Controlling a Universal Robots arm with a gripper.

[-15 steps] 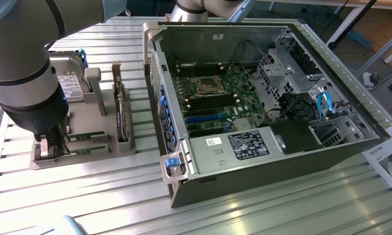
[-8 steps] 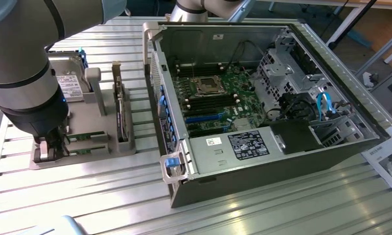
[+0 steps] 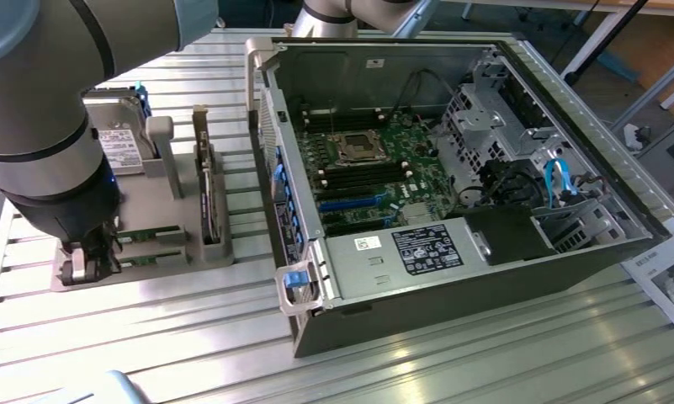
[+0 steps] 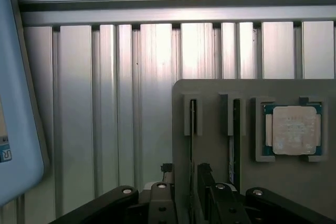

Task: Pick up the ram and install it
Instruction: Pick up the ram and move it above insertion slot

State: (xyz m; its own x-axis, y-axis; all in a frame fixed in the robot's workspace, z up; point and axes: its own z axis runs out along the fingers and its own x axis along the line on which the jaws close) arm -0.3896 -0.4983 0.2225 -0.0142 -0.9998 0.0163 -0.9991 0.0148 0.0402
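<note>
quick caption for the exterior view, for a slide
Open gripper poised at the ram in its grey holder, open computer case alongside.

Gripper (image 3: 93, 265) hides one end of ram (image 3: 155, 257)

I see the desk (image 3: 145, 337) as a ribbed aluminium surface of long parallel slats, bright under the light. Two large things stand directly on it. Toward the exterior view's left sits a grey moulded fixture (image 3: 145, 206), flat on the slats. Just beside it, toward the exterior view's right, lies an open computer case (image 3: 483, 290), side panel off. In the wrist view I see the same slats (image 4: 131, 103) and the fixture's corner (image 4: 212, 108).
</note>
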